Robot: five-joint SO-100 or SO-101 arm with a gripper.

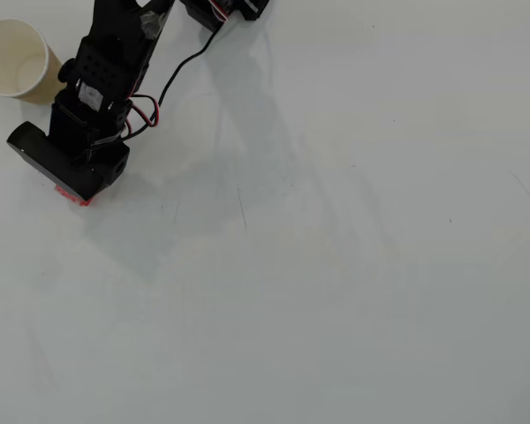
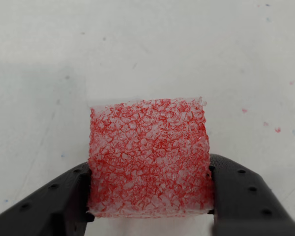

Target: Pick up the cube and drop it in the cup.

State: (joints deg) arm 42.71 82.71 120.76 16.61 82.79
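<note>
Between the two black fingers of the claw sits the cube, pinched from both sides in the wrist view, its flanks pressed against the inner faces of the fingers. It is a squarish red block of coarse, open-celled foam, the surface a web of red strands with whitish, glassy flecks, the edges a little ragged and the upper corners soft. Each finger is matte dark plastic, curved, and dotted with a row of small holes. Beyond the cube lies the worktop, smooth, pale and faintly scuffed, with a few tiny red and dark specks to the right of the claw. From overhead, the claw is hidden under the boxy black arm, and only a thin red sliver of the cube peeks out at its lower edge; whether the cube touches the worktop cannot be told. Up and to the left of the claw, near the arm, stands the cup, tan paper outside, cream inside, with a round rolled rim, partly cut by the frame edge. Red and black wires loop beside the arm.
</note>
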